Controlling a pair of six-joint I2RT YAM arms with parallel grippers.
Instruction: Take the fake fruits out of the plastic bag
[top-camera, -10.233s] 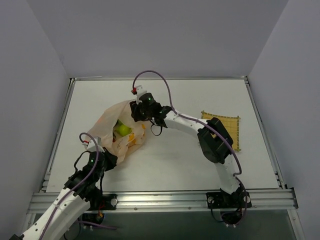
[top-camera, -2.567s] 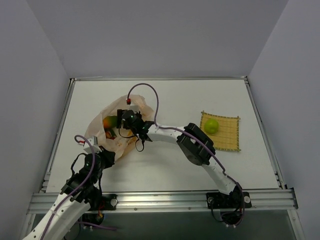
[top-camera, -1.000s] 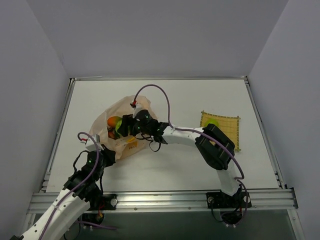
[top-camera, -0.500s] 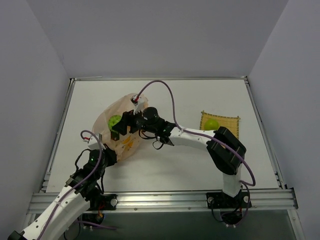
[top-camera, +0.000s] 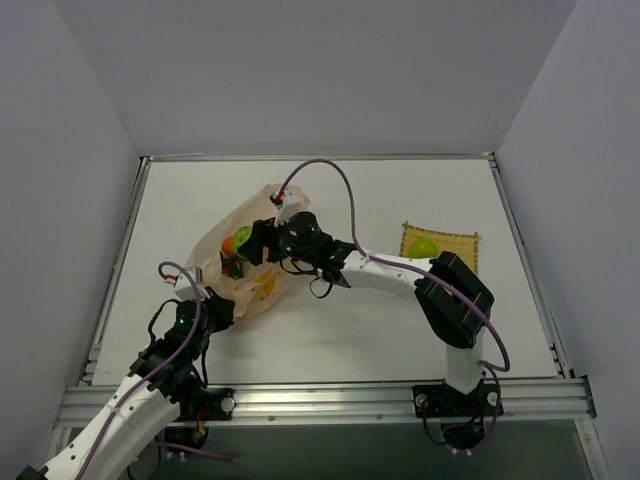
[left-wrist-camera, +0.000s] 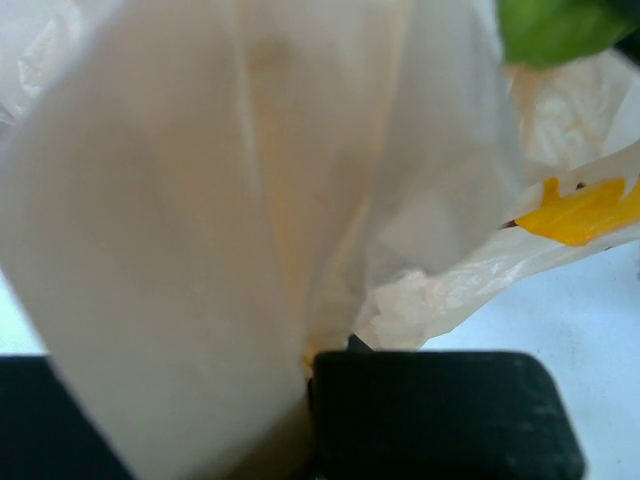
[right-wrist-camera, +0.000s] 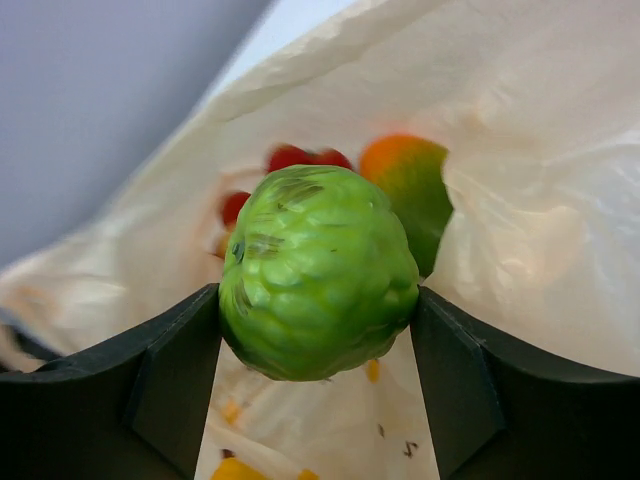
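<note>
From above, the crinkly translucent peach plastic bag (top-camera: 228, 278) lies left of centre on the white table (top-camera: 420, 195). The right gripper (top-camera: 243, 248) is at the bag's mouth, clamped on a round, bumpy light-green plastic fruit (top-camera: 243, 236). The left gripper (top-camera: 207, 303) (the arm nearer the bag's near edge) is closed on the bag's film. A second round green fruit (top-camera: 423, 247) sits on the square yellow woven mat (top-camera: 455, 270), well off to the right, with bare table between.

Left wrist: the pinched film rises from the jaws and fills the view.

Right wrist: the held fruit sits between both pads, above the opening. A green-and-orange oval fruit (right-wrist-camera: 412, 185) and a cluster of small red fruits (right-wrist-camera: 290, 160) lie beneath it inside the bag. I judge the way out to be up and rightward towards the mat, with only the bag's lip to clear.
</note>
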